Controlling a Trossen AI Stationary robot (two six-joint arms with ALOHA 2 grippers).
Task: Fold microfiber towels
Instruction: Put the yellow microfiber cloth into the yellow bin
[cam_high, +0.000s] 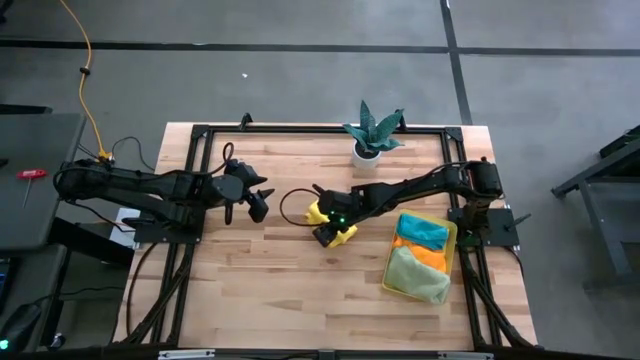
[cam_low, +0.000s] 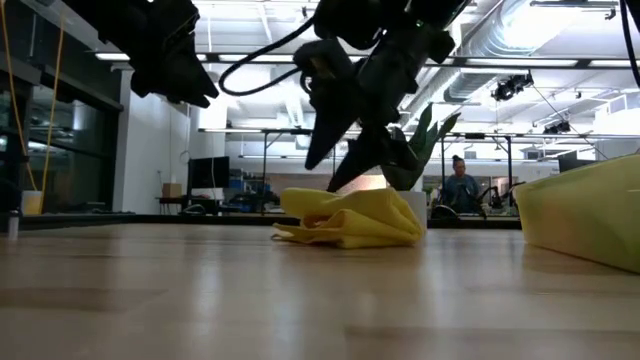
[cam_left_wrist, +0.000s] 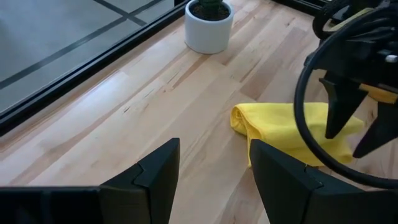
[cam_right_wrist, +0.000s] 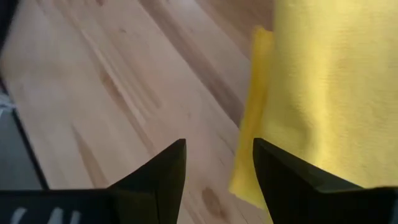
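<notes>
A crumpled yellow microfiber towel (cam_high: 322, 213) lies bunched on the wooden table (cam_high: 260, 290) near its middle; it also shows in the low view (cam_low: 350, 218). My right gripper (cam_low: 322, 175) is open, pointing down close over the towel; the right wrist view (cam_right_wrist: 217, 162) shows the towel's edge (cam_right_wrist: 249, 143) between the fingers. My left gripper (cam_high: 258, 200) is open and empty, raised to the towel's left, and looks at the towel (cam_left_wrist: 286, 127). Teal, orange and pale green towels (cam_high: 420, 255) lie in the tray. My right gripper stands open over the yellow towel, fingers (cam_left_wrist: 339, 115) slanting down from above. One fingertip comes down to the top of the bunched cloth (cam_low: 340, 195). I cannot tell whether it touches the cloth. The towel lies on the table.
A translucent yellow tray (cam_high: 450, 238) with towels stands at the right. A spiky green plant in a white pot (cam_high: 370, 140) stands at the far edge, behind the yellow towel. Bare wood lies toward the near edge. A person sits in the room beyond (cam_low: 460, 185).
</notes>
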